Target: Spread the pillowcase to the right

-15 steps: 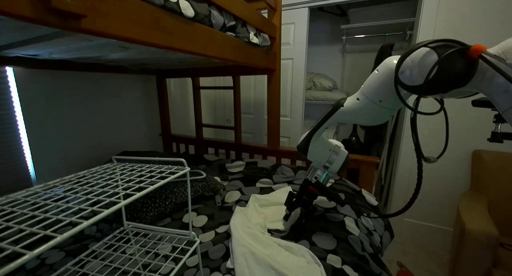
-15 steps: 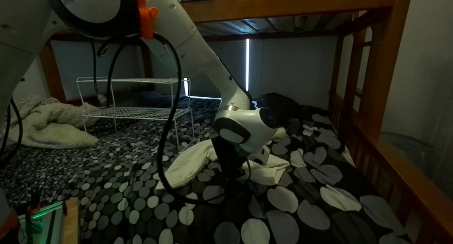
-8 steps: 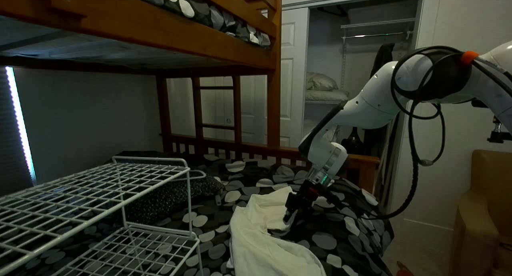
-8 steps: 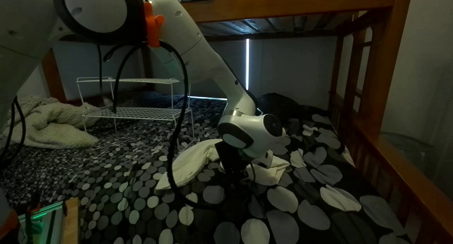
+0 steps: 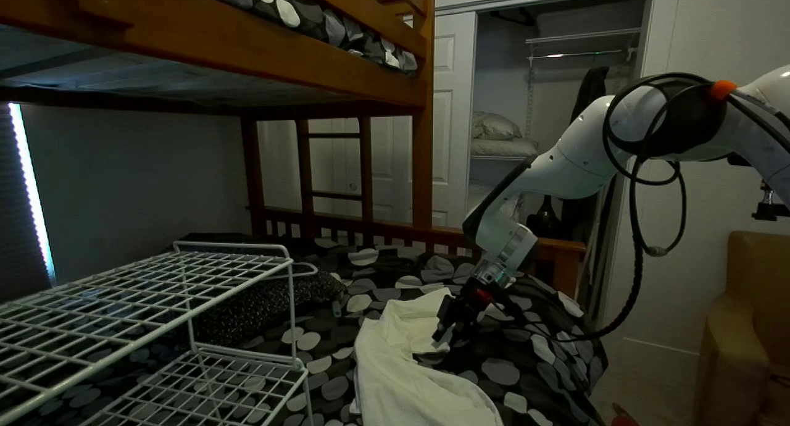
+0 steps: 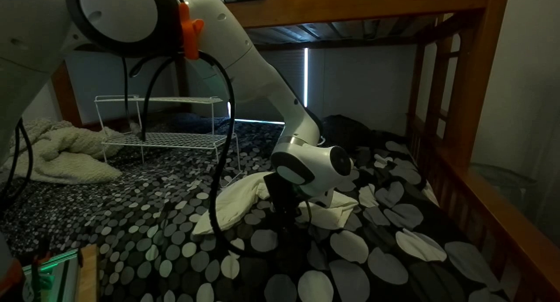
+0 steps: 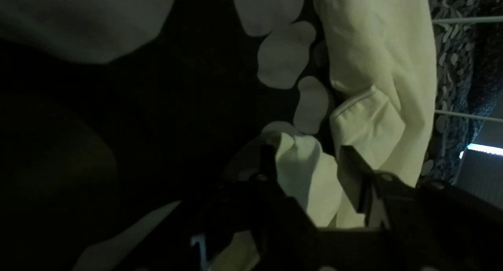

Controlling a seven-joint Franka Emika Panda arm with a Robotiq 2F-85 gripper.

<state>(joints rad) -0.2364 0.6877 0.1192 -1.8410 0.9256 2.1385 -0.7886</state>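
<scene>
The cream-white pillowcase (image 5: 404, 373) lies wrinkled and bunched in a bent shape on the spotted black bedding. It also shows in an exterior view (image 6: 238, 201), partly hidden behind the arm. My gripper (image 5: 449, 336) points down at its edge on the side nearer the closet. In the wrist view my gripper (image 7: 308, 155) is open, its dark fingers apart. A raised fold of the pillowcase (image 7: 326, 184) shows between and beyond the fingers; whether it touches the left finger is too dark to tell. More of the pillowcase stretches up past the right finger.
A white wire rack (image 5: 241, 271) stands on the bed beside the pillowcase. A fleecy cream blanket (image 6: 65, 153) lies farther off. The wooden upper bunk (image 5: 278, 49) hangs above, and a wooden bed rail (image 6: 503, 232) borders the bed. A black cable (image 6: 218, 170) loops from the arm.
The arm has shifted slightly and the gripper has tilted a little. The bit of pillowcase seen at the fingers one second ago now shows less there. The rest of the pillowcase lies the same.
</scene>
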